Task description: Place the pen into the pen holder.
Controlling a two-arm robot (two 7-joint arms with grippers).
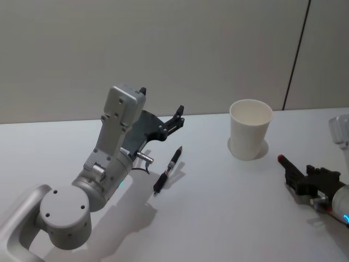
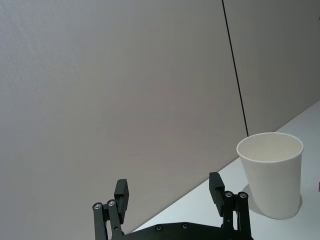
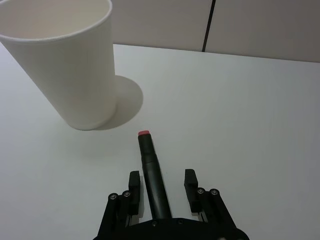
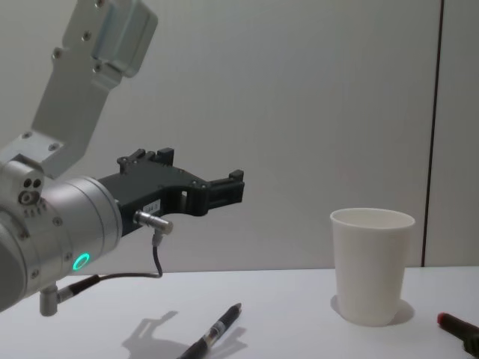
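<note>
**Pen on the counter, left fingers open above it**

Nearest me, the left gripper (image 2: 169,186) hangs in the air with its fingers spread wide and nothing between them. It points towards the far wall (image 1: 163,43) rather than down.

Low at the right edge, the right gripper (image 3: 162,176) rests by the counter (image 1: 218,224). Its fingers stand apart either side of a dark, red-tipped marker (image 3: 150,160) and look open rather than clamped.

The pen (image 1: 167,171) lies flat and slanted on the counter, just beside the left arm's wrist and under the raised gripper. Farther back and well to the right stands the pen holder (image 1: 250,134), upright and empty.

As I read it, the pick-up is under way, with the right gripper closing around the marker. To do it well, that gripper should finish closing on the barrel, then stand the marker up before carrying it over the rim. A low release would suit, as that paper cup looks light and easily toppled.

The head view gives the pen's slant and its spacing from the cup. The chest view gives the height between the gripper and the counter. The left wrist view sights over the fingers to the cup's mouth.
</note>
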